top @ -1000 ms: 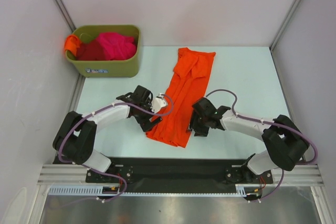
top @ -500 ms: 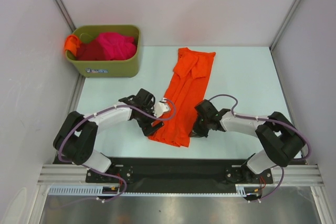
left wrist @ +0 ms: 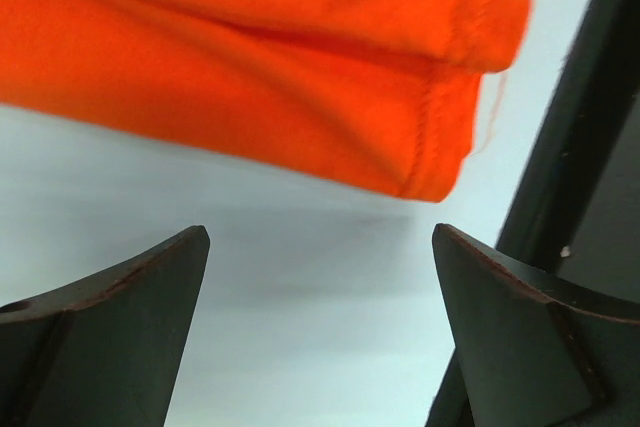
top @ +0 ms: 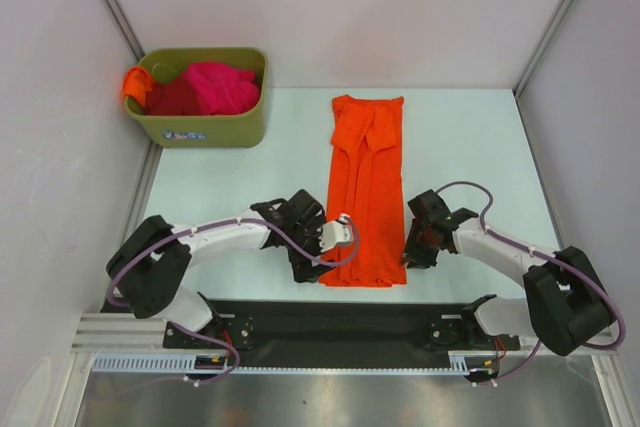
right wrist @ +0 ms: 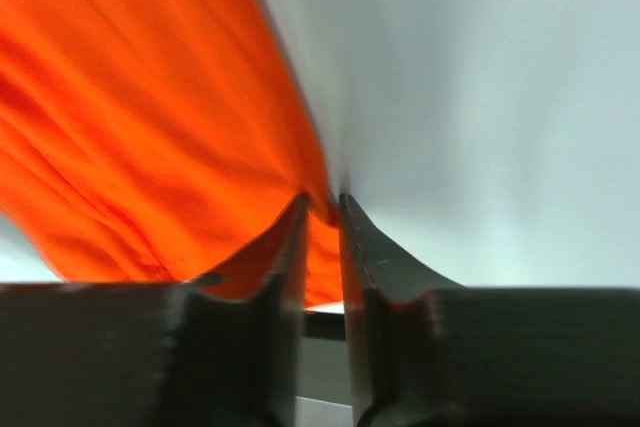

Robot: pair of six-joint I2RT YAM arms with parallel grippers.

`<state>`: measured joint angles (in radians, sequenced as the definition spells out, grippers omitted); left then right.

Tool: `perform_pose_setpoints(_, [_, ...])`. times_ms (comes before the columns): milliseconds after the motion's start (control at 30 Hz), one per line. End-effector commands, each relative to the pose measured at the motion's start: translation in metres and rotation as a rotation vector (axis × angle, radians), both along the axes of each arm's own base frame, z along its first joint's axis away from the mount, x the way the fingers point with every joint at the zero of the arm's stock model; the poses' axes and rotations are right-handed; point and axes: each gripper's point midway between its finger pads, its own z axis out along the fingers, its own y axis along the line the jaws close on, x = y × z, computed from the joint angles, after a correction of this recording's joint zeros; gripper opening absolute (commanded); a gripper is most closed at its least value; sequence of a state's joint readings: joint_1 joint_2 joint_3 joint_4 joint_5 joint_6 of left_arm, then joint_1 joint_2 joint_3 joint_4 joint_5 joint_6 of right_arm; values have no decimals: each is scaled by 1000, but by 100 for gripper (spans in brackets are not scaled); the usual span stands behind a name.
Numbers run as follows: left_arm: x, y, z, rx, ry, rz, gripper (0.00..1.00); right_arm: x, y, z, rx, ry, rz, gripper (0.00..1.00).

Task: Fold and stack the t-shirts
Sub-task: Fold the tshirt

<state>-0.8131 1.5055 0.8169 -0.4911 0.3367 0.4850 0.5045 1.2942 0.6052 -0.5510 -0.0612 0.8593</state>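
The right gripper (right wrist: 322,202) has its 2 jaws pinched on the side edge of the bright orange t-shirt (top: 368,197), which lies as a long strip beyond them. The left gripper (left wrist: 320,237) is spread wide, with the shirt's hem corner just past its tips, untouched.

Bright orange cloth t-shirt (top: 368,192): folded lengthwise into a long narrow strip, lying flat on the pale table (top: 470,137); sleeves bunched at the far end.
Its near right edge: pinched in the right pincer (right wrist: 322,205).
Magenta-pink cloth t-shirt (top: 218,85): crumpled in the olive-green plastic bin (top: 205,128), far left.
Dark red cloth t-shirt (top: 172,99): crumpled, touching its left side.
Second orange cloth t-shirt (top: 135,82): draped over the bin's left rim.
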Motion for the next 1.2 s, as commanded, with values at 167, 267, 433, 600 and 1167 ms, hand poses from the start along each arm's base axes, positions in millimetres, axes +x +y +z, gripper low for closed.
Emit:
perform_pose_setpoints(167, [1, -1, 13, -34, -62, 21, 100, -3, -16, 46, -46, -90, 51, 52])
perform_pose_setpoints(267, [7, 8, 29, -33, -154, 5, 100, -6, -12, 50, -23, -100, 82, 53])
perform_pose_setpoints(433, [-18, 31, 64, -71, -283, -309, 100, -18, -4, 50, 16, -56, 130, 52])
perform_pose_setpoints(600, [-27, 14, 73, -196, -655, -742, 90, -28, -7, 40, 8, -44, 168, 52])
perform_pose_setpoints(1167, [-35, -51, -6, -147, -547, -849, 69, -34, 23, 1, 132, -28, 259, 46])
